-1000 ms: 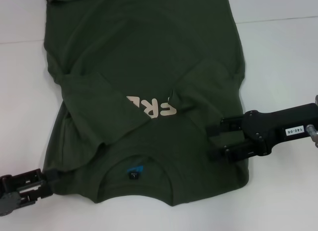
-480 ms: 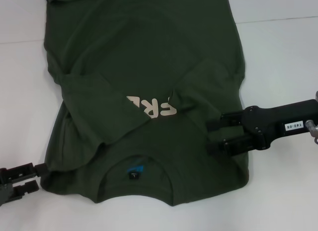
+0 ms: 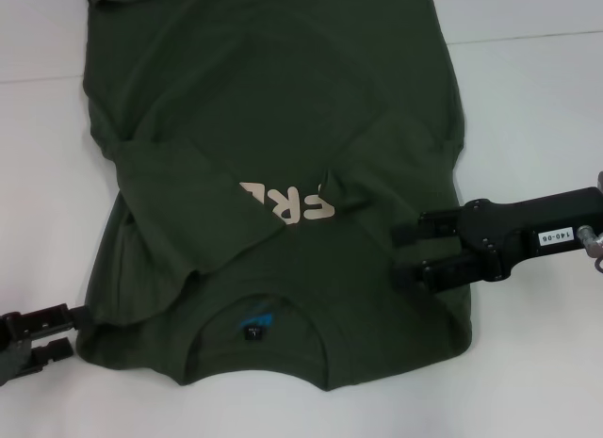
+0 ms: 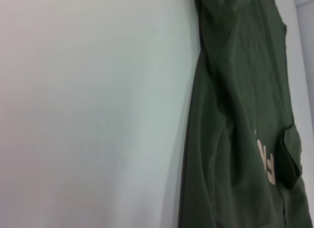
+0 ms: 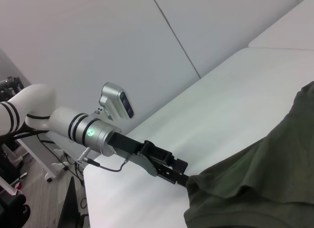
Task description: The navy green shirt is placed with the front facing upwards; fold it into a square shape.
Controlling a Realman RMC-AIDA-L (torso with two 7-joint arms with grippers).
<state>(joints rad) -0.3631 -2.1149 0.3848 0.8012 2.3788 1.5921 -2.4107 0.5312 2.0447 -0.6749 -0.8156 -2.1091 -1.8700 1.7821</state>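
White worktop point(image 3: 528, 108) carries the navy green shirt point(image 3: 273, 127), which lies spread with the collar toward the robot and both sleeves folded inward over the cream print point(image 3: 287, 204); the left gripper point(image 3: 75, 327) is at the shirt's near left corner, and its jaws stand open; the right gripper point(image 3: 407, 256) rests over the shirt's right shoulder, jaws apart and holding nothing.
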